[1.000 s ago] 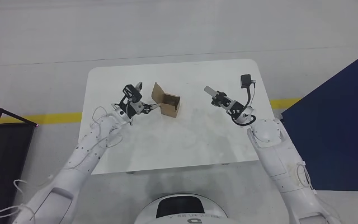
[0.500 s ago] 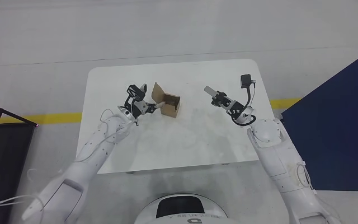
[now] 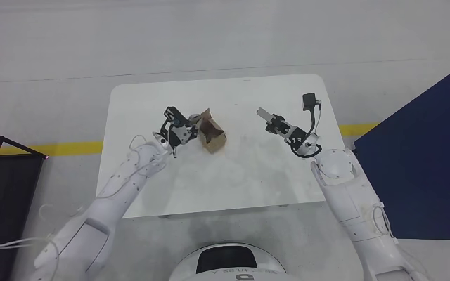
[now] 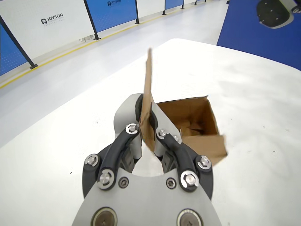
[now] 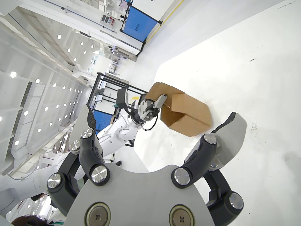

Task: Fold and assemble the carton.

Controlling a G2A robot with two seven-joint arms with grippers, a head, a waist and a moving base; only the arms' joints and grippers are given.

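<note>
so, the brown cardboard carton (image 3: 212, 135) sits on the white table (image 3: 232, 183), left of centre and well in from every edge. its mouth is open – one flap (image 4: 147, 90) stands upright, another juts out at the side. the left gripper (image 3: 188, 131) is just beside it, fingers pinched tight on the upright flap near its base. the right gripper (image 3: 264, 114) hovers well apart on the carton's other side – jaws spread wide, holding nothing – with bare tabletop between them and toward the near edge.
</note>
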